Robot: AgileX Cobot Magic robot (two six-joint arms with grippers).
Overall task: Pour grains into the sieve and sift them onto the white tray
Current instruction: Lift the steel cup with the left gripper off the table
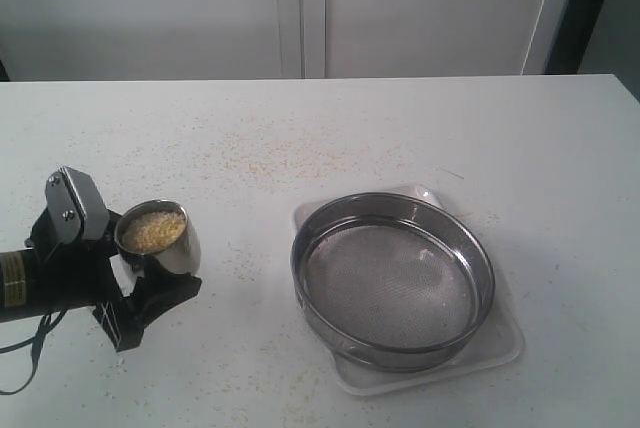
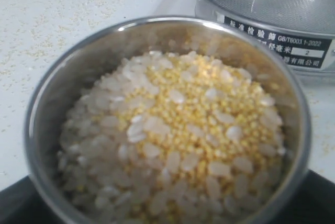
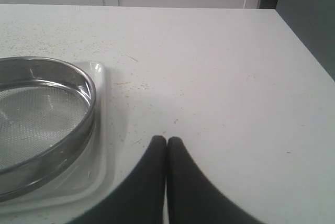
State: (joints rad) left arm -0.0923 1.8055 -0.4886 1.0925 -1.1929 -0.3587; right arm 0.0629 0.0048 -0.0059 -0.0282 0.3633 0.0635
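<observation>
**Cup of grains in left gripper; sieve seated on tray**

1. Left gripper (image 1: 150, 260): jaws spread wide, clasping a steel cup (image 1: 180, 253), mouth up.
2. Grains (image 1: 152, 230): pale rice mixed with yellow meal, filling the cup, at 9 o'clock from the sieve (image 1: 392, 283) and well apart from it.
3. Sieve: resting on the white tray (image 1: 503, 345).
4. Right gripper (image 3: 166, 148): fingers pressed together, holding nothing, near the tray.
5. Crumbs (image 1: 260, 163): scattered on the table (image 1: 520, 138), at 11 o'clock from the sieve.
</observation>
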